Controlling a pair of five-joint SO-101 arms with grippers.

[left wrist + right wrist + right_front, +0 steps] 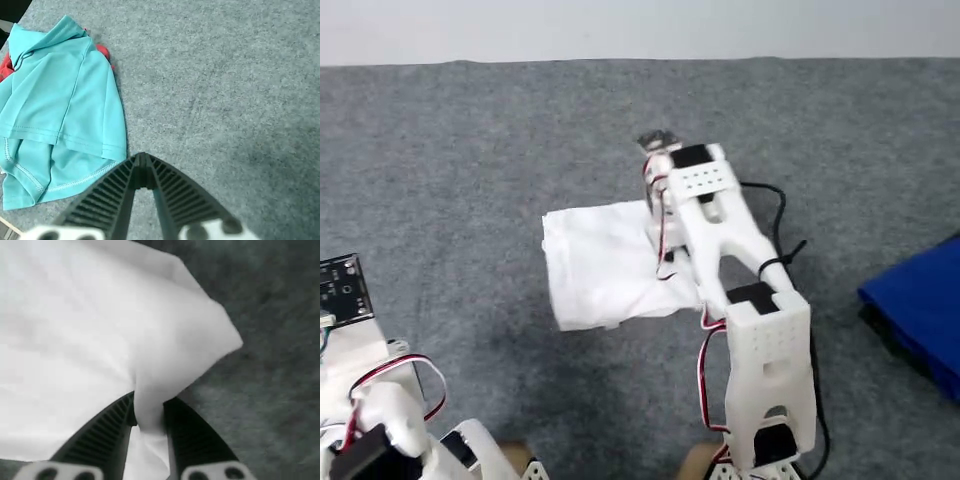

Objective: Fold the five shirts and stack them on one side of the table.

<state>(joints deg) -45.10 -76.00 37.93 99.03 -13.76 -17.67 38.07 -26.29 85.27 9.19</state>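
Now, right gripper (149,412): clenched on a raised fold of the white shirt (600,270), with the cloth pinched between both fingers.
Right arm (720,230): stretched out from the near edge of the table (470,150), its wrist over the side of the white shirt that faces the blue fabric (920,300).
White shirt: in the middle of the grey table, lying as a rough, rumpled rectangle, with one corner lifted where the gripper holds it.
Left gripper (144,162): closed, its fingertips meeting with nothing between them, above bare table surface.
Left arm (380,420): drawn back at the near corner of the table, well apart from the white shirt.
Teal shirt (60,110): lying loosely folded on the table just beside the left gripper's tips, one sleeve on top.
Red cloth (102,50): showing at the edges from under the teal shirt.
Blue fabric: at the table's far side edge, well apart from the white shirt.
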